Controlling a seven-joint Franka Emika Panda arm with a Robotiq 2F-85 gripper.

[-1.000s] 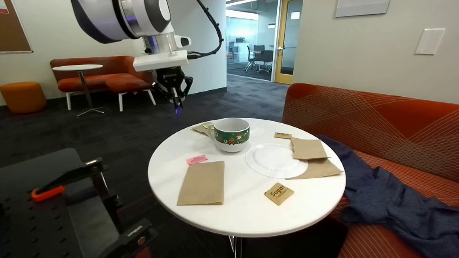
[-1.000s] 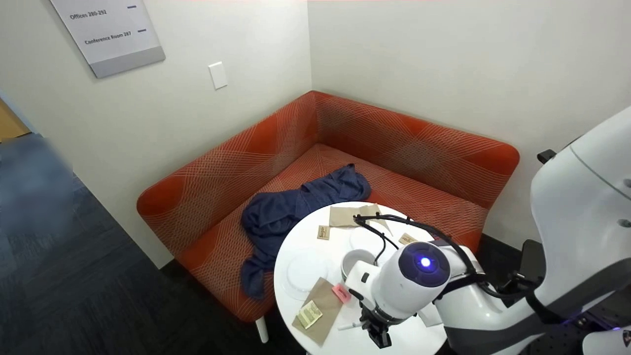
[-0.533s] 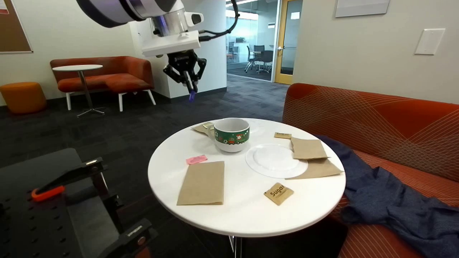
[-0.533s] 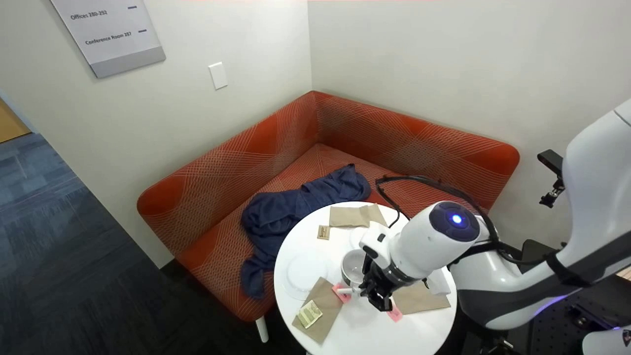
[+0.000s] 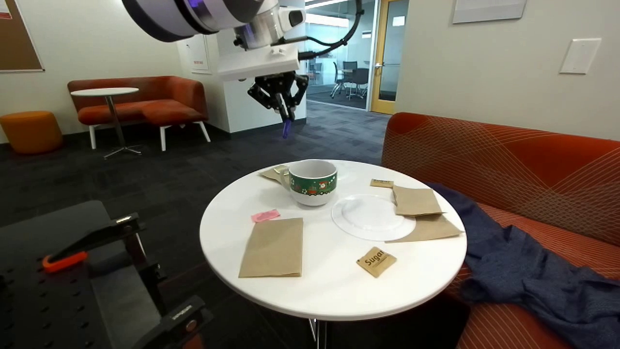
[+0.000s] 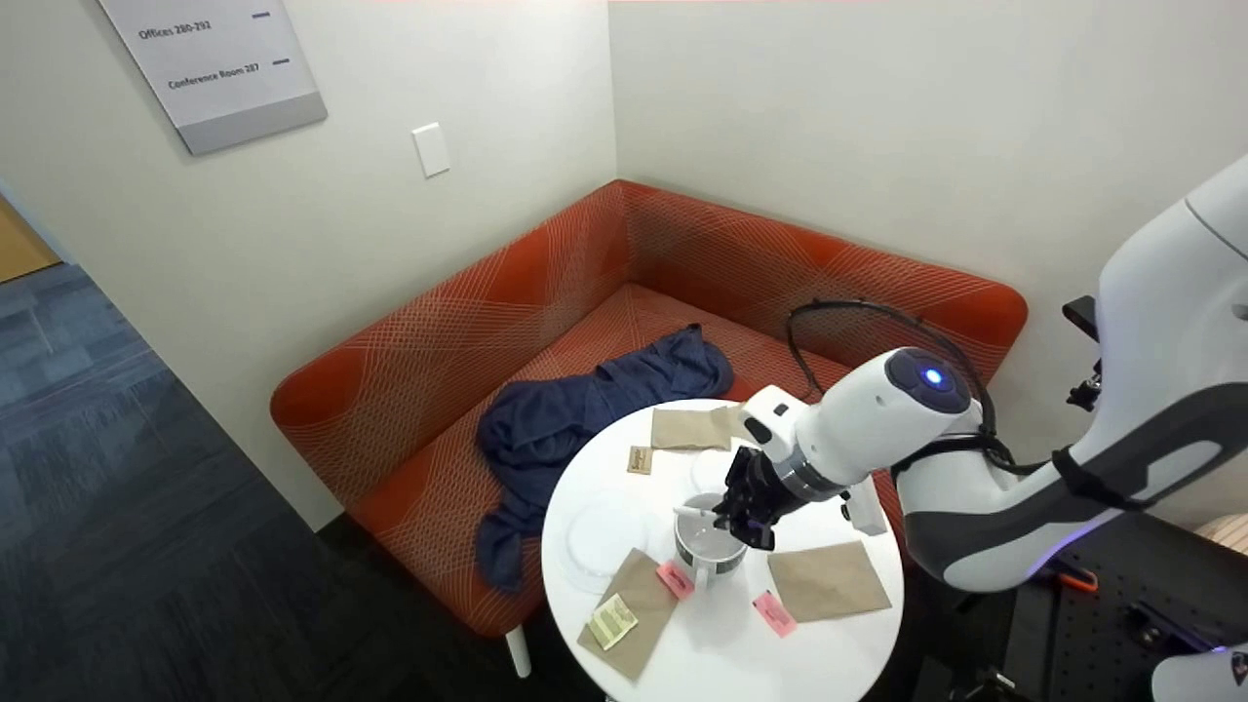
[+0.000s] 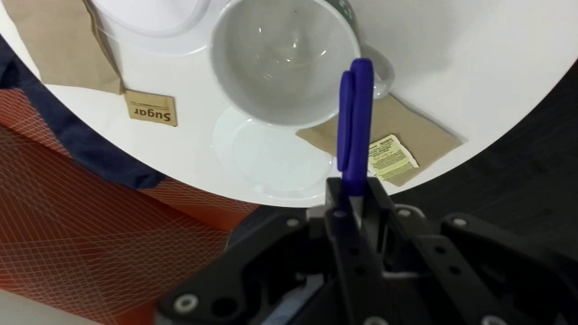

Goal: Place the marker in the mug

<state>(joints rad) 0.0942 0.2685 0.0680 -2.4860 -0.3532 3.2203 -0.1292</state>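
Marker (image 7: 359, 135) nearer mug (image 5: 313, 185), tilted, cap-down

The slim, pen-like marker (image 7: 361, 122) is showing a deep blue-purple cap and a whitish body. The squat, wide, glossy white mug (image 5: 312, 184) is wearing a broad green band patterned with small red and white figures. The jointed, two-fingered gripper (image 7: 355, 187) is looking mostly black. The round, smooth tabletop (image 5: 334, 295) is gleaming white. The boxy fabric sofa (image 6: 809, 273) is displaying red-orange under pale, crisscrossing lines, while the crumpled cloth (image 6: 604, 393) is appearing dark navy. A small, square paper sugar packet (image 5: 377, 261) is bearing dark lettering on tan.
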